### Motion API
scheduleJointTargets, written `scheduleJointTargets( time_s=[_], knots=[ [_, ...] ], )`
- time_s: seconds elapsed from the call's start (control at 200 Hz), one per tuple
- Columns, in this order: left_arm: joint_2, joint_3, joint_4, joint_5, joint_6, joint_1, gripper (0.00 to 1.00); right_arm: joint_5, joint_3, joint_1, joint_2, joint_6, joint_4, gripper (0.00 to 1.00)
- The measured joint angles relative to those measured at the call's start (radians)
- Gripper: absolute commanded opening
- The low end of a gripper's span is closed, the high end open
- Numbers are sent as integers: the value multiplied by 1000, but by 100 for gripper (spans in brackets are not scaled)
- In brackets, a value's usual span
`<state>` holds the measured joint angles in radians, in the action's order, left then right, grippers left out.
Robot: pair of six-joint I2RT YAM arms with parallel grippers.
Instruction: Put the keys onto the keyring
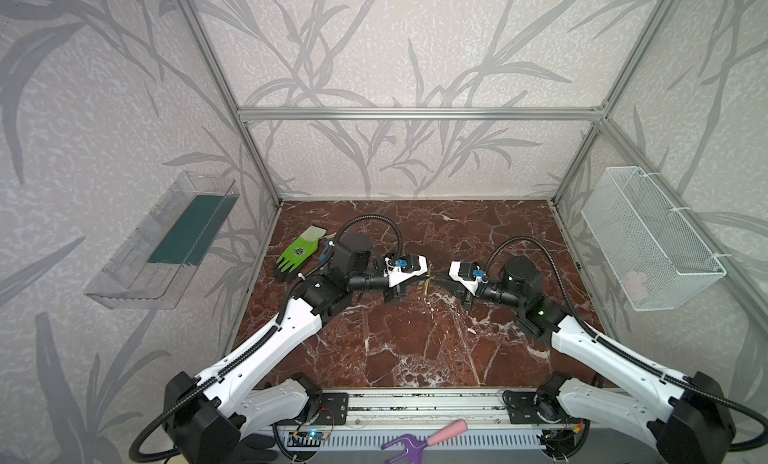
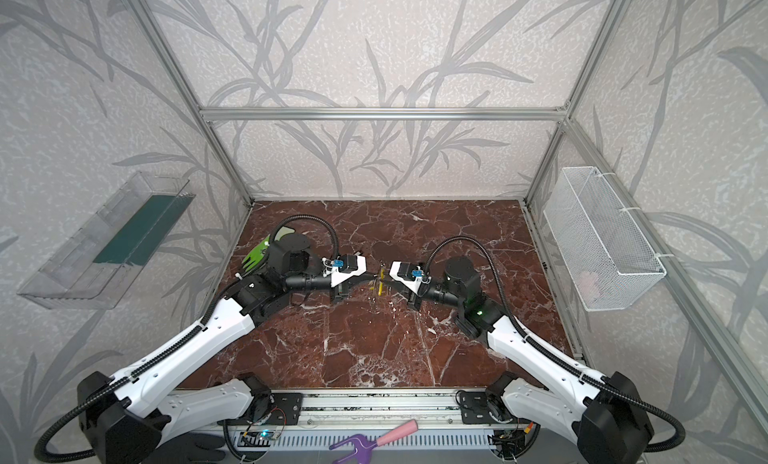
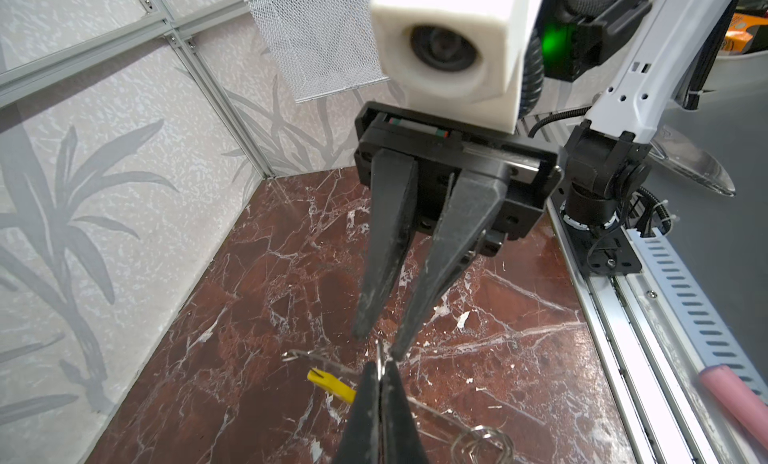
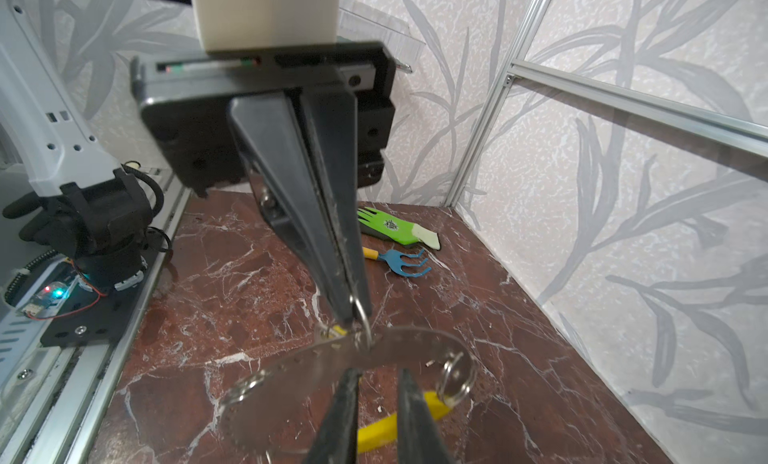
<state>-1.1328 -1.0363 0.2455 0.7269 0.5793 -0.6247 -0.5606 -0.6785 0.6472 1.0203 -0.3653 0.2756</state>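
Left gripper (image 3: 380, 370) clamped on small split ring (image 4: 360, 312) above table (image 1: 415, 350) centre, keyring (image 4: 380, 433) and yellow-tag key (image 3: 328, 385) dangling there, right gripper (image 3: 378, 346) jaws slightly apart: hold left steady and square right up before pinching, since the wire probably slips.

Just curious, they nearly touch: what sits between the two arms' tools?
A small metal ring, pinched by the shut left tool, beside the grey keyring. The right wrist view shows it.
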Motion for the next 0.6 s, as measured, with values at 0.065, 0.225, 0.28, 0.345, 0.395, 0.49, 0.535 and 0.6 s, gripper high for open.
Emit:
scheduleJointTargets(
  time_s=[0.065,0.225,0.28,0.345,0.395,0.49,0.535,0.6],
  knots=[
    [-23,-68,81,-16,32,-2,0,14,-19,0,-16,-39,-55,20],
    [-94,-212,266,-63,110,-32,0,21,-68,1,-22,-89,-138,21],
    [-113,-238,317,-80,132,-49,0,19,-72,2,-22,-96,-148,21],
    [-131,-256,366,-101,152,-64,0,12,-75,2,-22,-98,-154,21],
    [-140,-259,390,-116,163,-74,0,2,-79,4,-21,-99,-163,20],
    [-148,-259,428,-136,175,-86,0,-20,-81,9,-14,-99,-164,19],
    [-148,-259,438,-145,180,-90,0,-33,-82,11,-7,-96,-163,18],
    [-148,-264,446,-157,184,-95,0,-49,-82,13,6,-92,-163,18]
  ],
)
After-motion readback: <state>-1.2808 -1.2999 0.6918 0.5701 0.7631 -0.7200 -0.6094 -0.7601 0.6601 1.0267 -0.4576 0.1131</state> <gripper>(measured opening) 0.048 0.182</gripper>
